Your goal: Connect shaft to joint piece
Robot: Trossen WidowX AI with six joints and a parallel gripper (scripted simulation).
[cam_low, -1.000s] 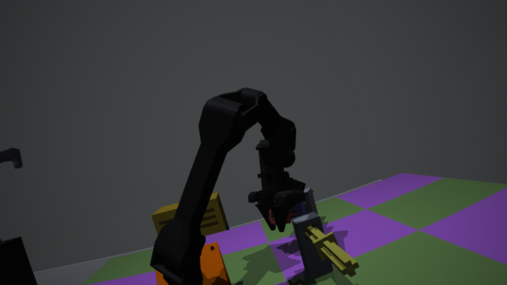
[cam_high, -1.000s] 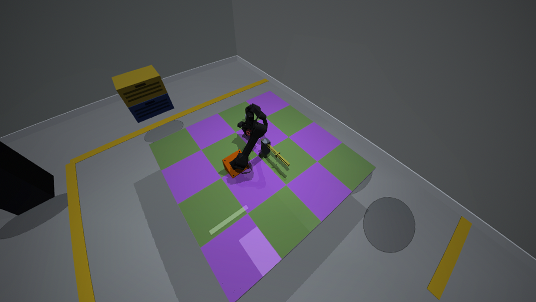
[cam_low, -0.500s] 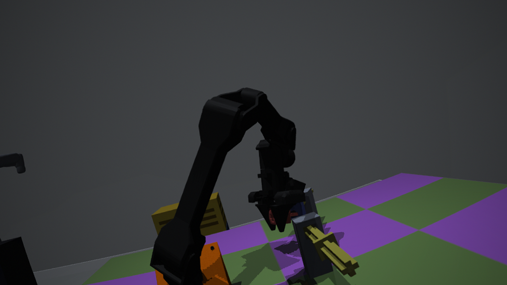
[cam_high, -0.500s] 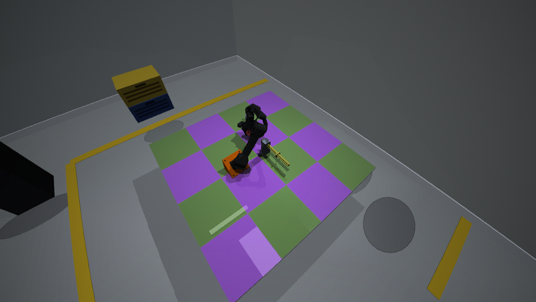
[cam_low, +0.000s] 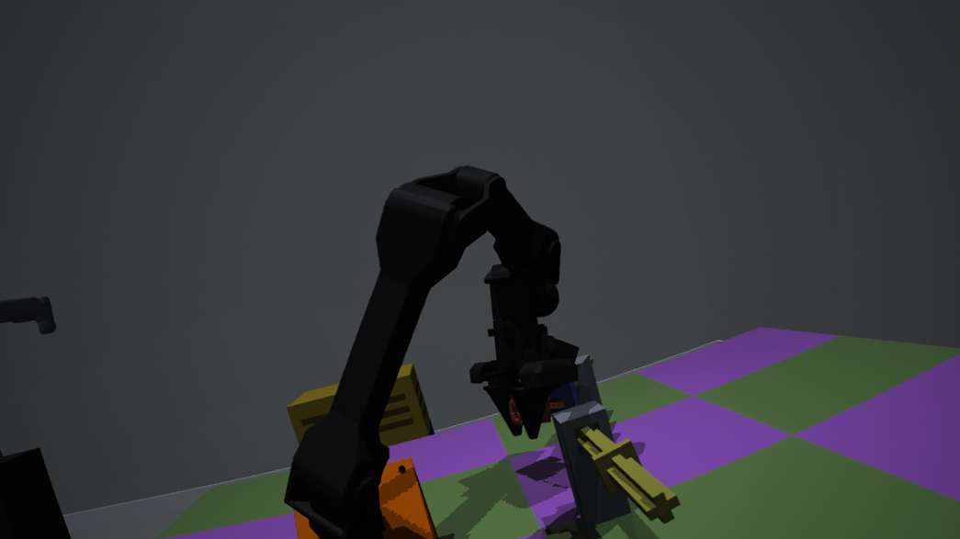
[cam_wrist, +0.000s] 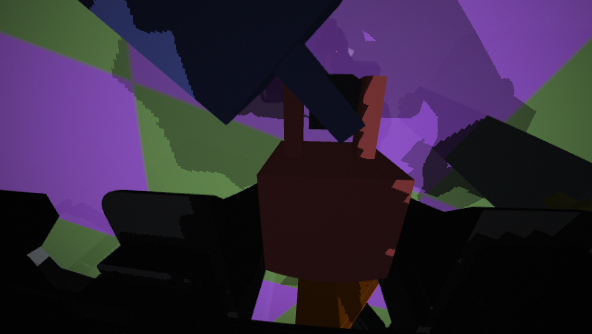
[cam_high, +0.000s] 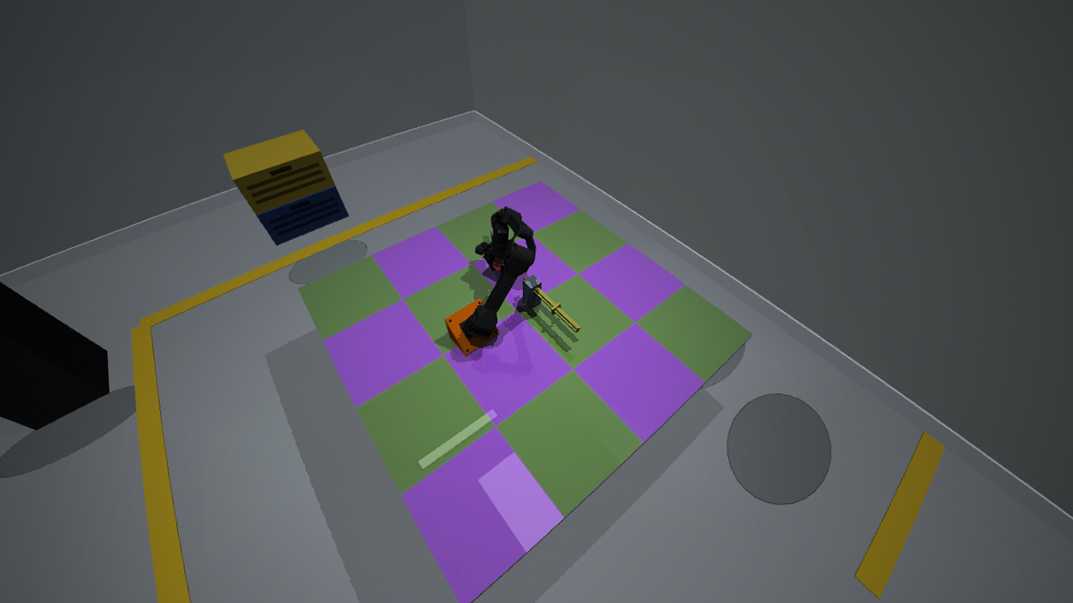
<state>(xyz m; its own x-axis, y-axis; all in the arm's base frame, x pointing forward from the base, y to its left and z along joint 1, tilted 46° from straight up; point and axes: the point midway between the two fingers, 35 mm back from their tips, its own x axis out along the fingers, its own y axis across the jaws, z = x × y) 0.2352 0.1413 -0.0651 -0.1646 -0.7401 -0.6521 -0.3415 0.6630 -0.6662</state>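
My gripper (cam_high: pixel 496 265) (cam_low: pixel 525 426) (cam_wrist: pixel 319 179) is shut on the red joint piece (cam_low: pixel 515 410) (cam_wrist: pixel 332 227), with one finger on each side of it. In the wrist view its two hinge arms reach up around the dark blue end (cam_wrist: pixel 320 95) of the fixed shaft (cam_wrist: pixel 225 55) (cam_low: pixel 564 394). The red piece's opening is hidden. The fixed shaft's grey block (cam_low: pixel 588 382) stands behind. The yellow second shaft (cam_high: pixel 567 315) (cam_low: pixel 642 482) sits in the nearer grey block (cam_high: pixel 529 300) (cam_low: pixel 589 458) (cam_wrist: pixel 525 165), mostly outside it, on the side away from the joint piece.
The arm's orange base (cam_high: pixel 460 328) (cam_low: pixel 406 503) stands left of the blocks on the chequered board (cam_high: pixel 511 497) (cam_low: pixel 905 456). The nearer grey block stands close beside the gripper. A yellow and blue box (cam_high: pixel 281 188) and a black box (cam_high: pixel 28 352) stand off the board.
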